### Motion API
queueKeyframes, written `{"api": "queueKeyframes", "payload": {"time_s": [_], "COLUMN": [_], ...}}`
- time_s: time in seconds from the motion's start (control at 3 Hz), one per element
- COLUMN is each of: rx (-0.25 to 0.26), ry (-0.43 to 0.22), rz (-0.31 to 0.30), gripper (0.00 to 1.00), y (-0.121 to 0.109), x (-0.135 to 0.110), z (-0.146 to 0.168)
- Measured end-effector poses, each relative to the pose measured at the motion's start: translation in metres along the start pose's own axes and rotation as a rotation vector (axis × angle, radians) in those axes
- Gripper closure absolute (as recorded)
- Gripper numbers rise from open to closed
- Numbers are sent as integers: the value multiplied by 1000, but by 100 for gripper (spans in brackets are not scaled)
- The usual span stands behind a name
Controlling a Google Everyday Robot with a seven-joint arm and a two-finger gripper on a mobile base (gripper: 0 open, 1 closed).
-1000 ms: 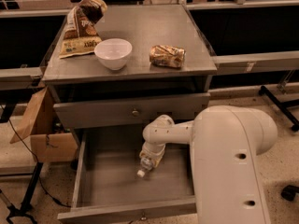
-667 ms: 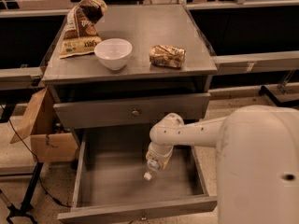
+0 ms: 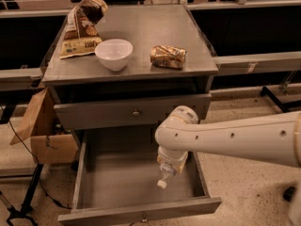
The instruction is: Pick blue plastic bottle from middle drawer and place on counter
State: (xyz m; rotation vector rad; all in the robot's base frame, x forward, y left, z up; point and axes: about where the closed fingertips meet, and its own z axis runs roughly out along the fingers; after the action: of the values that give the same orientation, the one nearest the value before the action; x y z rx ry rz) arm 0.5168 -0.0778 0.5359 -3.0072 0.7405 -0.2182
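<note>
The blue plastic bottle (image 3: 170,164), clear with a white cap and pale label, hangs cap-down and tilted over the right part of the open middle drawer (image 3: 117,192). My gripper (image 3: 172,150) is below the white wrist, reaching in from the right, and is shut on the bottle's upper end. The wrist hides most of the gripper. The bottle's cap is just above the drawer floor. The counter (image 3: 141,32) is the grey top of the cabinet, above and behind the gripper.
On the counter stand a white bowl (image 3: 114,53), a brown-gold snack packet (image 3: 168,56) and a crumpled chip bag (image 3: 83,27). The top drawer (image 3: 131,112) is closed above the open one. A cardboard box (image 3: 44,138) sits on the floor at left.
The arm has swung right and stretched out. The bottle has moved with it, from the drawer's middle toward its right side, and sits a little higher.
</note>
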Motion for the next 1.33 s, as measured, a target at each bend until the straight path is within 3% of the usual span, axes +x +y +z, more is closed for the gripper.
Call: {"api": "queueKeyframes", "payload": {"time_s": [0.33,0.67,1.33], "rx": [-97,-138,-159], "ry": [160,310,571], "rz": [-1,-1,43], "gripper": [100,100,100], "y": [14,5,-38], "x": [12,45,97], "z": [-115,-216,-402]}}
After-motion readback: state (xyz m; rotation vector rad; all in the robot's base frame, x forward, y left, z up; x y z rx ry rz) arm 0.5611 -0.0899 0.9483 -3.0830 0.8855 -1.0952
